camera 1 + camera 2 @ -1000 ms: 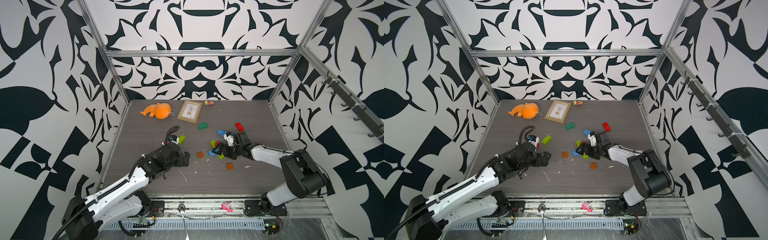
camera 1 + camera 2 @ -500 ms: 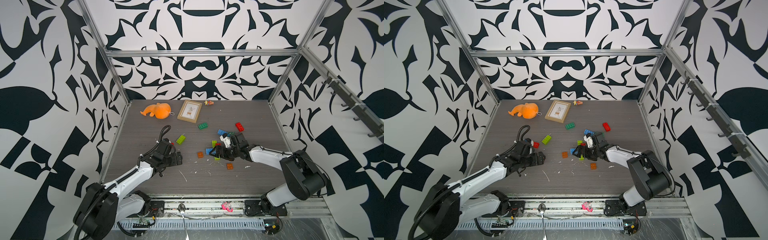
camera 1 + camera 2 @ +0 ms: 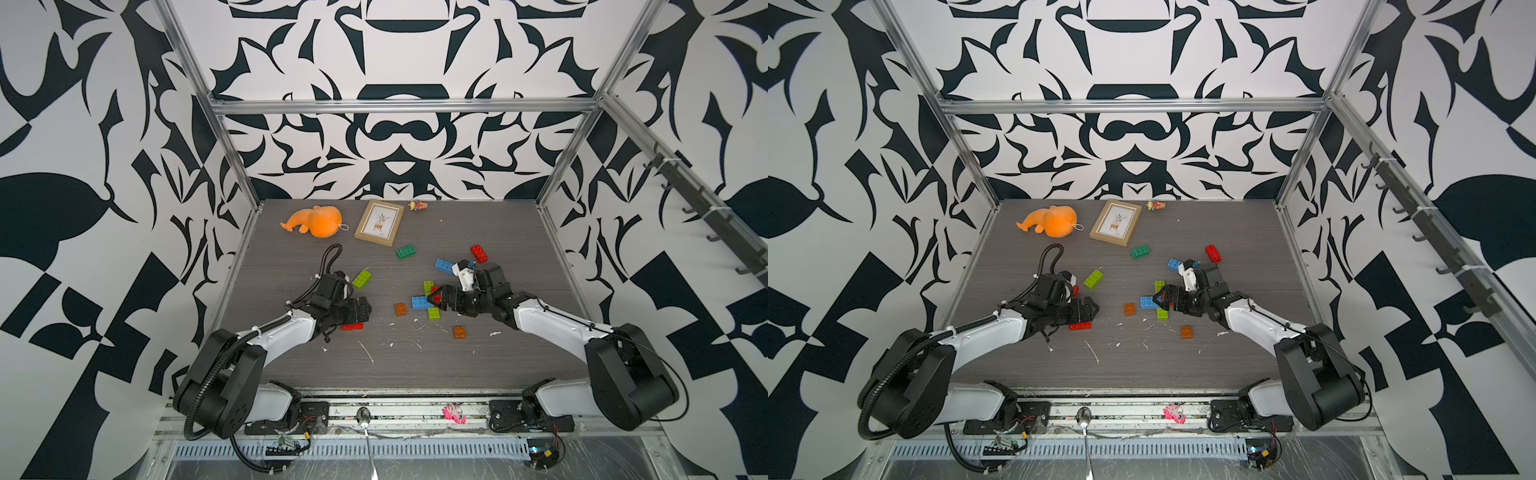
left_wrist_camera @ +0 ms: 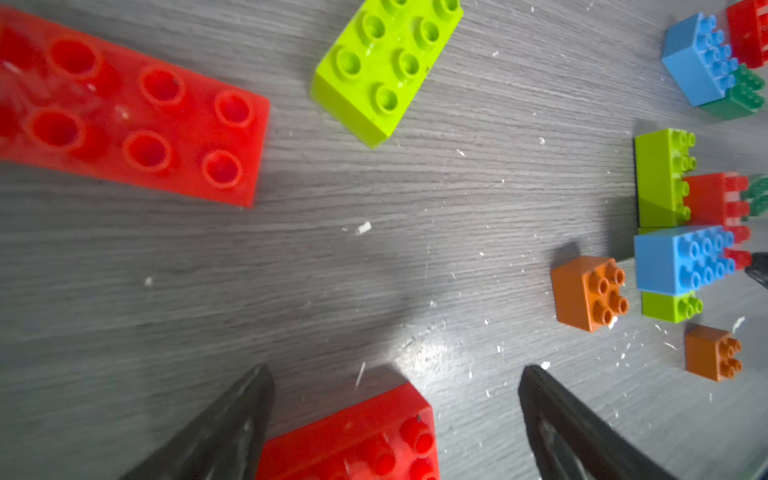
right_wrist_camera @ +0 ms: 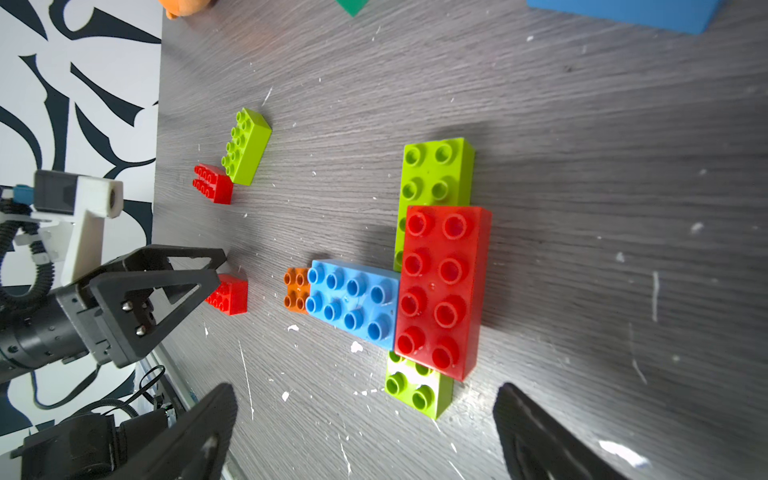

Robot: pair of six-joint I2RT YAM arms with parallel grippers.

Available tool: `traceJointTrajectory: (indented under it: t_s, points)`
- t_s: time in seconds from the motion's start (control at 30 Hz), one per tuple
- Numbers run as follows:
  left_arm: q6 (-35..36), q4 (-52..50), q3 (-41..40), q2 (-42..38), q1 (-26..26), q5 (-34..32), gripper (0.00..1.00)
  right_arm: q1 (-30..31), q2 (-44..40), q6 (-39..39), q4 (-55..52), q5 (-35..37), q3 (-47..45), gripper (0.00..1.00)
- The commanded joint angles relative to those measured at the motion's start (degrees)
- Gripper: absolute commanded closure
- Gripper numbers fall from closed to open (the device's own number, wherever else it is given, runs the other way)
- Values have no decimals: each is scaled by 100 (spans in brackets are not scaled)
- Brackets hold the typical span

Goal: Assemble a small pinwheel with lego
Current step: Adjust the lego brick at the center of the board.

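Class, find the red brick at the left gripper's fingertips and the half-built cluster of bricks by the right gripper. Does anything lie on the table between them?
Yes. An orange-brown square brick lies on the table between the red brick and the cluster, close beside its blue brick. Nothing else visible stands between them.

I'm looking down my left gripper (image 4: 395,374): its jaws are standing wide, straddling a red brick (image 4: 353,440) that is lying studs-up on the grey table (image 4: 332,270). One finger is sitting clear of it; the other I can't judge. Beyond that red brick, a lime brick (image 4: 386,66) and a blurred second red one (image 4: 133,112) are lying apart from each other. Farther from it, an orange square brick (image 4: 590,293) is sitting just beside a cluster (image 4: 685,257) of blue, red and lime bricks, another orange one (image 4: 712,353) lying near.
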Motion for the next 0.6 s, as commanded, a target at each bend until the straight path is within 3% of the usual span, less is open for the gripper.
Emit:
traceJointTrajectory:
  t_s: [0.0,0.17,0.33,0.5,0.57]
  points:
    - [-371,-218,-425,-472,-21,180,6,-17,-173,-13,25,47,-28,1]
    - [-778,-288,-959,-1319,-405,-25,8,-11,-183,-29,17,30,-26,1]
    - [-750,-308,-1050,-1406,-1202,-434,9,-16,-168,-39,67,-48,-33,1]
    - [-1389,-677,-1029,-1322,-1932,-1657,14,-12,-156,-2,74,-125,-33,1]
    - [-1615,-706,-1098,-1336,-2220,-2142,22,-10,-111,-3,74,-100,-40,1]
